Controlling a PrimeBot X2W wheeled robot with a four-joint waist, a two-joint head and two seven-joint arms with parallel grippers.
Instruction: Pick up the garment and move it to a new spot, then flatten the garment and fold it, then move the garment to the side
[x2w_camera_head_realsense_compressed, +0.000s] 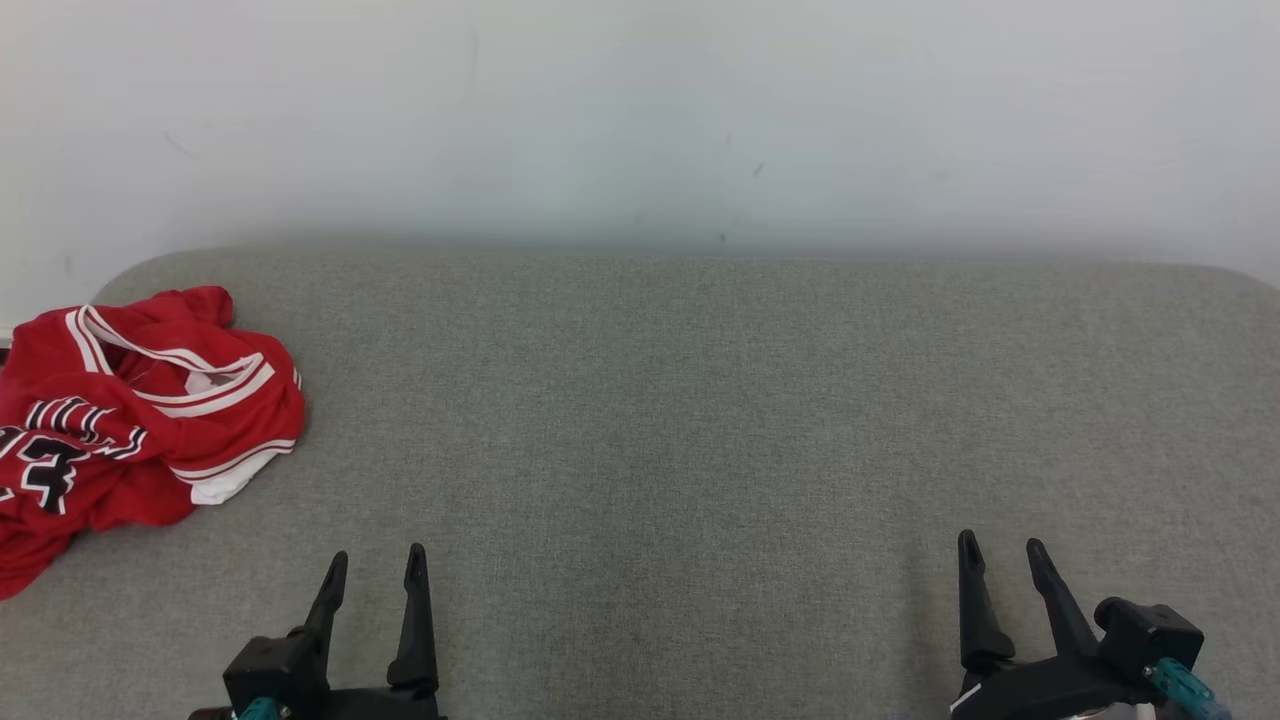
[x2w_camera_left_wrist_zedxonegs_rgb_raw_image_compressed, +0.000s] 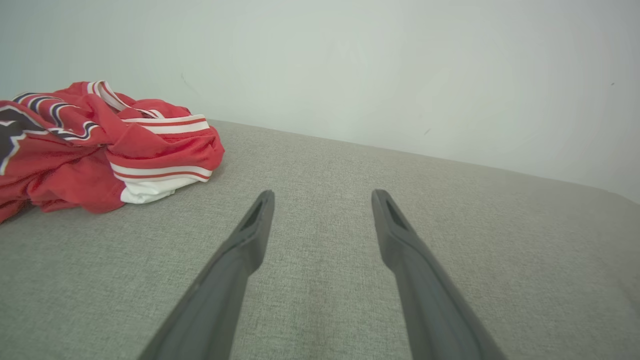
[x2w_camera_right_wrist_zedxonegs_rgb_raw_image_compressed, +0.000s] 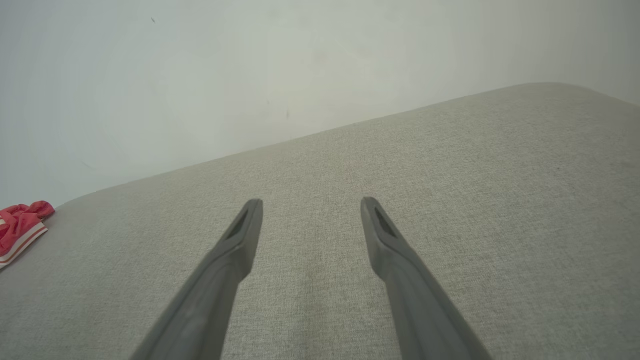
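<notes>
The garment (x2w_camera_head_realsense_compressed: 130, 420) is a red jersey with white stripes and black lettering, crumpled in a heap at the far left of the grey cushioned surface (x2w_camera_head_realsense_compressed: 700, 420). My left gripper (x2w_camera_head_realsense_compressed: 376, 556) stands open near the front edge, to the right of and nearer than the heap, nothing between its fingers. In the left wrist view the garment (x2w_camera_left_wrist_zedxonegs_rgb_raw_image_compressed: 100, 145) lies up and left of the open left gripper (x2w_camera_left_wrist_zedxonegs_rgb_raw_image_compressed: 322, 197). My right gripper (x2w_camera_head_realsense_compressed: 1000, 545) is open and empty at the lower right, far from the jersey. The right wrist view shows the right gripper (x2w_camera_right_wrist_zedxonegs_rgb_raw_image_compressed: 310, 205) open and a corner of the garment (x2w_camera_right_wrist_zedxonegs_rgb_raw_image_compressed: 20, 225) at the left edge.
A pale wall (x2w_camera_head_realsense_compressed: 640, 120) rises directly behind the grey surface. The surface's back corners are rounded, and the jersey hangs over its left edge. Bare grey fabric stretches from the heap to the right end.
</notes>
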